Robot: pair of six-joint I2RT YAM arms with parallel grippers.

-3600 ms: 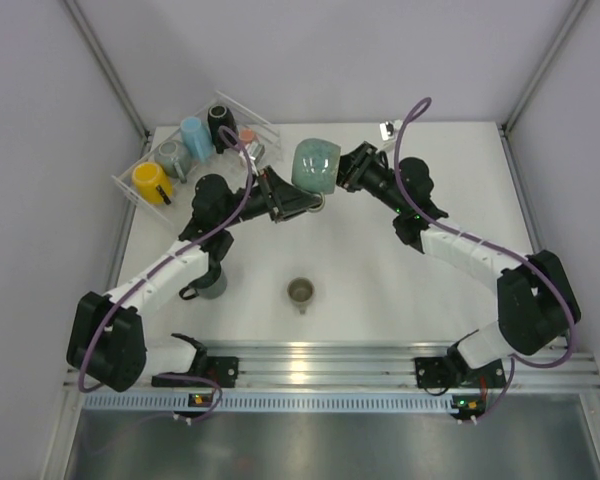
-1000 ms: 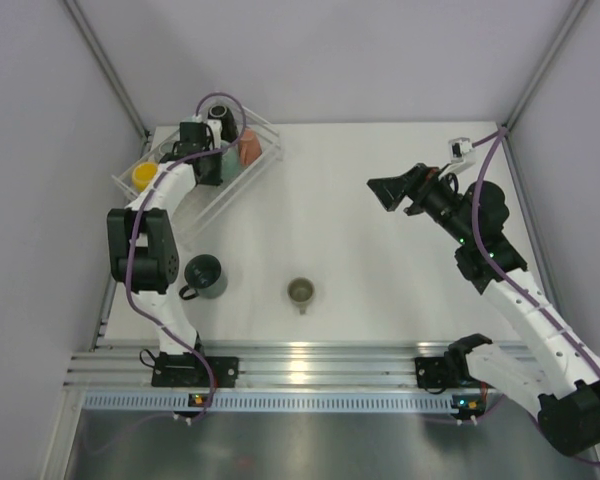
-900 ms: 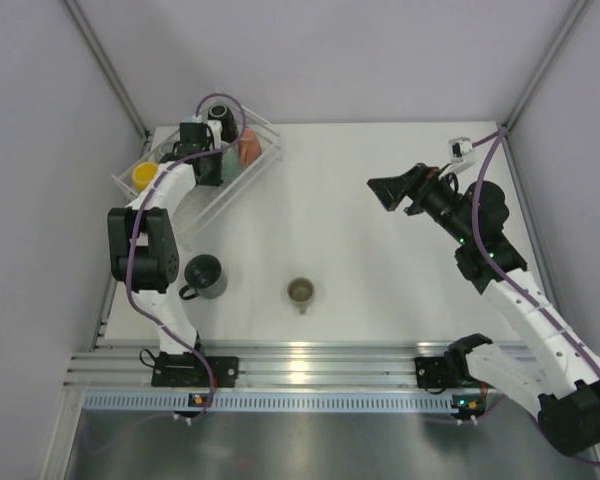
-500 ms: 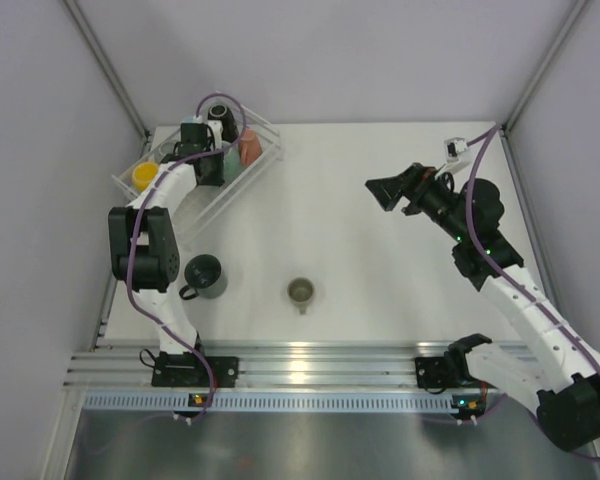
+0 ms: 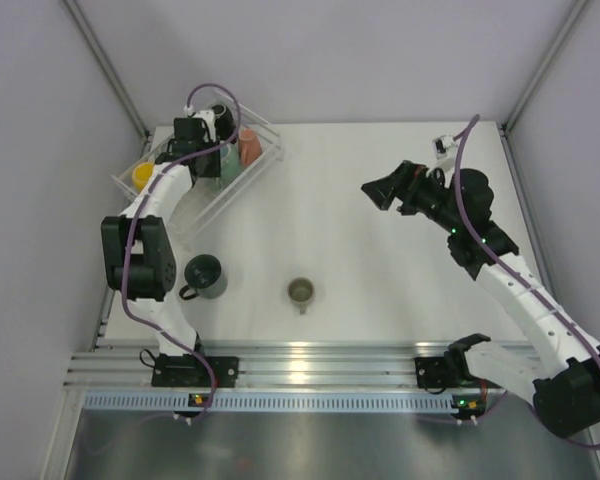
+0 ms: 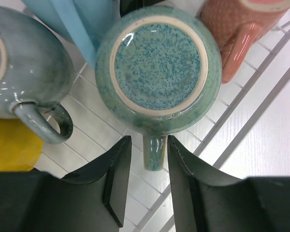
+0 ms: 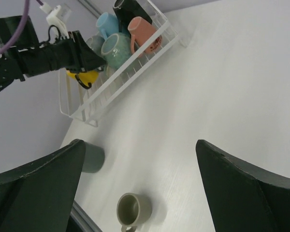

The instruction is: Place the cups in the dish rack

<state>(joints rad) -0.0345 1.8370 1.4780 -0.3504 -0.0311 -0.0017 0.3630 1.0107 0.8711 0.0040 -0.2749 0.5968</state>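
- Nearest to you, two cups stand on the table (image 5: 380, 290), not yet loaded: the dark green cup (image 5: 205, 276) and the small olive cup (image 5: 301, 291).
- Your right claw (image 5: 378, 189) hovers above the table, jaws wide apart, empty.
- Far left, the dish rack (image 7: 130, 75) holds six of eight cups. The teal cup (image 6: 157, 65) sits there upside down, and your left claw (image 6: 148, 141) is apart, astride its handle.

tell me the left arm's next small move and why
Probably lift the left gripper straight off the teal mug: it sits upside down in the dish rack, and the fingers only flank its handle with a gap showing. The dark green mug waits on the table.
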